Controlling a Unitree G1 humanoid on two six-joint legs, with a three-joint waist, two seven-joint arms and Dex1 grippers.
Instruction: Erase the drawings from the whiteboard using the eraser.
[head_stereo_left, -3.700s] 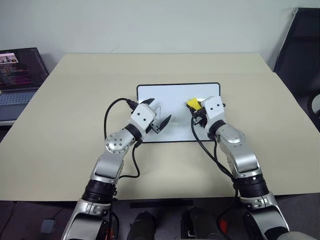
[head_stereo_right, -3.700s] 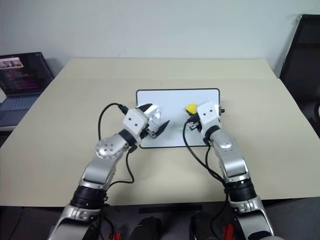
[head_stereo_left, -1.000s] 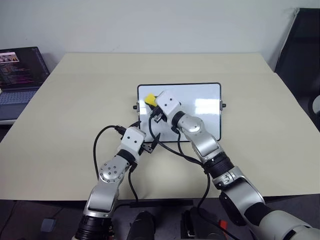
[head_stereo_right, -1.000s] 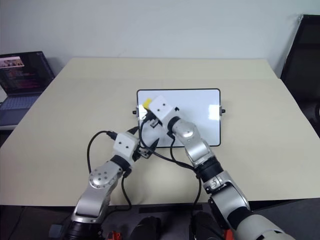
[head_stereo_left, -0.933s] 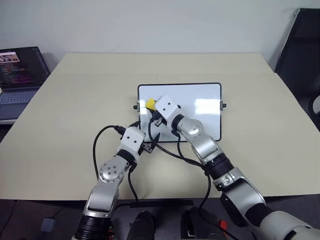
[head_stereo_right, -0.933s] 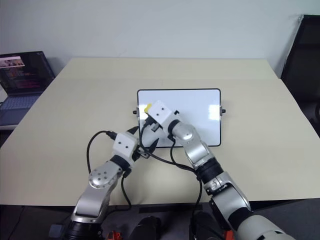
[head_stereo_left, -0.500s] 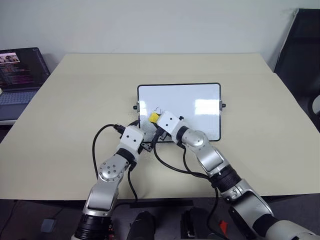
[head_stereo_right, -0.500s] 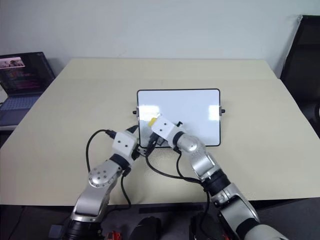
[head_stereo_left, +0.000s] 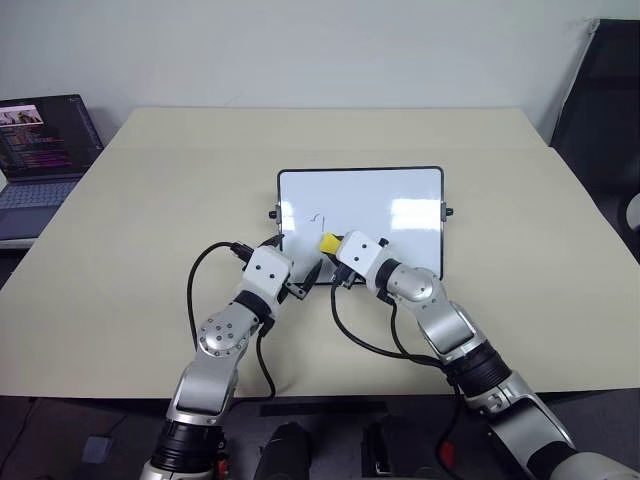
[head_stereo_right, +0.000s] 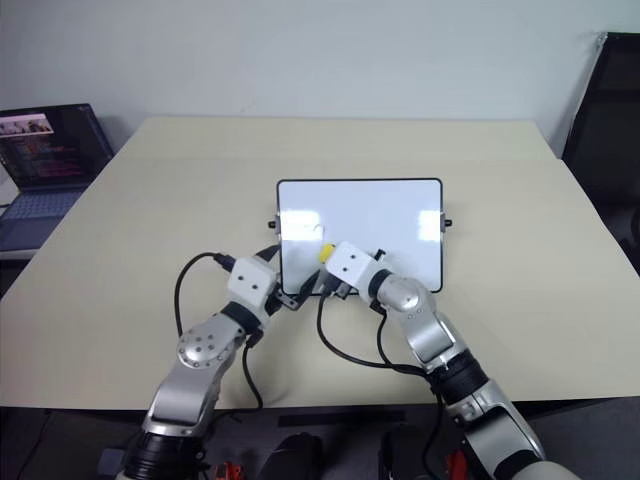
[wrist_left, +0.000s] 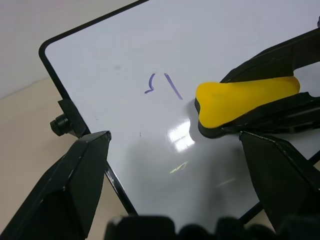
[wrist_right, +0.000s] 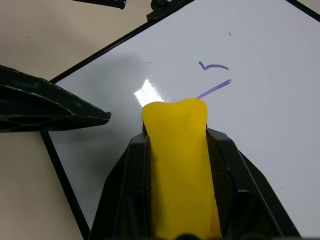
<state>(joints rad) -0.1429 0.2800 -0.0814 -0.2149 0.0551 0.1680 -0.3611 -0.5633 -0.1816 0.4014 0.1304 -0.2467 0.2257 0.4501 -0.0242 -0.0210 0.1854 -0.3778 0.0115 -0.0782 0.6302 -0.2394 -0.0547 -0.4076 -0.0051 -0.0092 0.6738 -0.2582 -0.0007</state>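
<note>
Eraser (wrist_right: 181, 165): yellow oblong block, dark underside, clamped in right gripper (head_stereo_left: 336, 262); sits on whiteboard (head_stereo_left: 390, 195) near its front-left part, just beside remaining drawing (wrist_left: 161, 85), a thin purple squiggle w/ short stroke.
Left gripper (head_stereo_left: 302, 278): fingers apart, at board's front-left corner.
Whiteboard: glossy white, thin black frame, rounded corners, flat on beige table (head_stereo_left: 150, 210).
Laptop (head_stereo_left: 40, 145): far left of board.

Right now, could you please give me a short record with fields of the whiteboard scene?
surface: beige table
board: glossy white black-framed whiteboard, lying flat
marks left: thin purple squiggle
eraser: yellow oblong block, on the board just short of the squiggle
right gripper: shut on the eraser
left gripper: open, at the board's near left corner
aside: open laptop
</note>
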